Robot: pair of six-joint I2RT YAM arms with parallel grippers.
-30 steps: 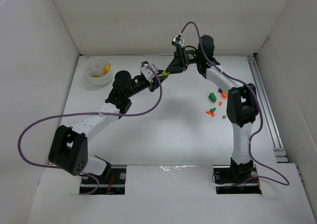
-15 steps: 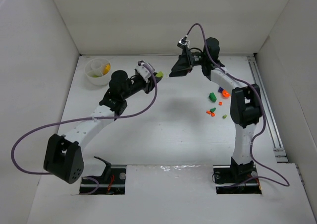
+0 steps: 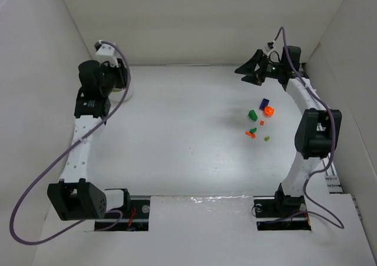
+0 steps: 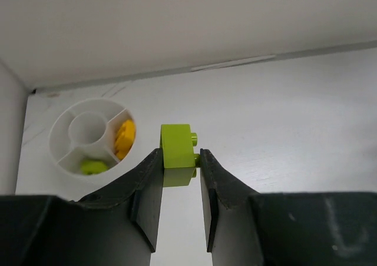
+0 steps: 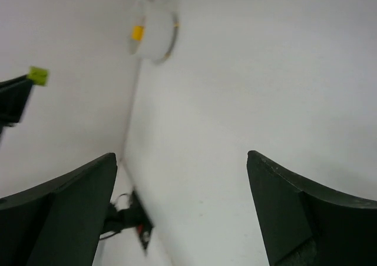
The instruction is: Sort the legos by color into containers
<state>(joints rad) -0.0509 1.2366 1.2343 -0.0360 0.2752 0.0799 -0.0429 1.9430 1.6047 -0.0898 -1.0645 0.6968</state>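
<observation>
Left wrist view first: the left gripper (image 4: 179, 163) is clamped on a lime green brick (image 4: 178, 154), one finger (image 4: 148, 186) on each side and the studs poking out to the right. Off to the left of it sits the white bowl (image 4: 63, 120), round, with a middle cup and sections around it. One section holds a yellow piece (image 4: 124, 139) and the next one holds a lime piece (image 4: 92, 166). The brick in the gripper isn't over the bowl in this view, it's just beside it.

From the top camera, the left arm is stretched way out to the far left corner of the table (image 3: 188, 160), and its wrist covers most of the bowl, so I can't really make the bowl out there.

The right gripper (image 3: 250, 72) is up at the far right side with its fingers spread wide and nothing between them. The right wrist shot is pretty blurry, but you can make out the bowl across the table with the yellow bit in it, plus the lime green brick at the tip of the other gripper.

The loose bricks are scattered on the right side of the table, near the right arm: a dark blue one (image 3: 263, 103) touching an orange one (image 3: 269, 110), a green one (image 3: 252, 114) just beside those, and a few tiny orange and green bits (image 3: 252, 133) a little nearer the camera.
</observation>
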